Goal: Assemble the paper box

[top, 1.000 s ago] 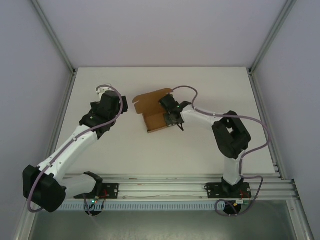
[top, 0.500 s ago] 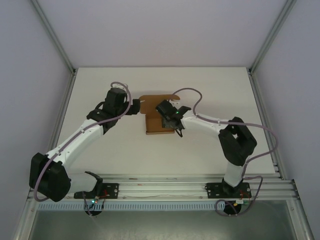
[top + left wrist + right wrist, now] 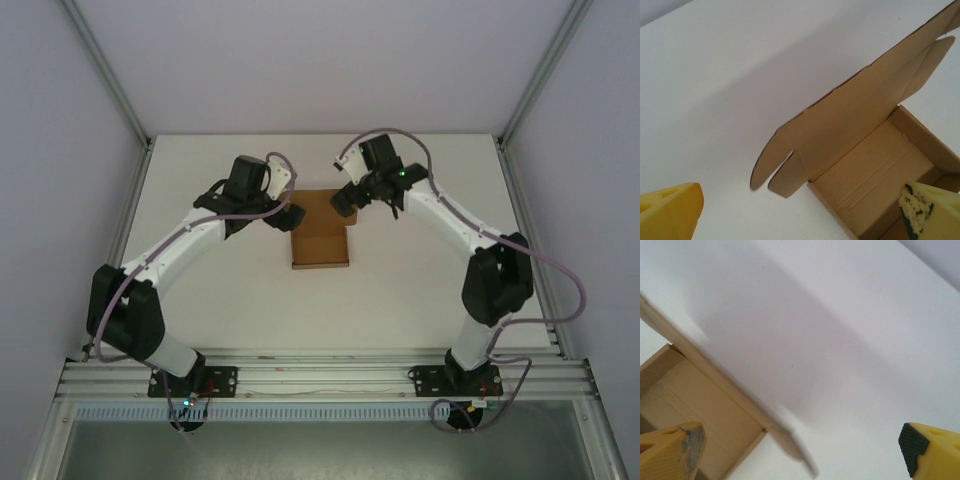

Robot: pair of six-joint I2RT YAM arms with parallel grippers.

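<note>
The paper box [image 3: 320, 245] is a brown cardboard tray lying mid-table, with its lid [image 3: 318, 200] raised at the far side. In the left wrist view the box [image 3: 875, 175] shows its open inside, the lid [image 3: 855, 115] tilted back, and two rounded ear flaps [image 3: 782, 172] at the corner. My left gripper [image 3: 287, 213] hovers open at the box's far left corner, with nothing between its yellow fingers [image 3: 670, 210]. My right gripper [image 3: 345, 197] is open at the far right corner behind the lid. The right wrist view shows the tray [image 3: 685, 400] at the left, and that gripper [image 3: 800, 450] holds nothing.
The white table [image 3: 430, 290] has bare room to the right and in front of the box. An aluminium rail [image 3: 320, 362] runs along the near edge, and frame posts [image 3: 120, 95] rise at the back corners.
My right gripper has opened, let go of the box's near right side and swung to the far right behind the lid. My left arm has reached in to the box's far left corner.
</note>
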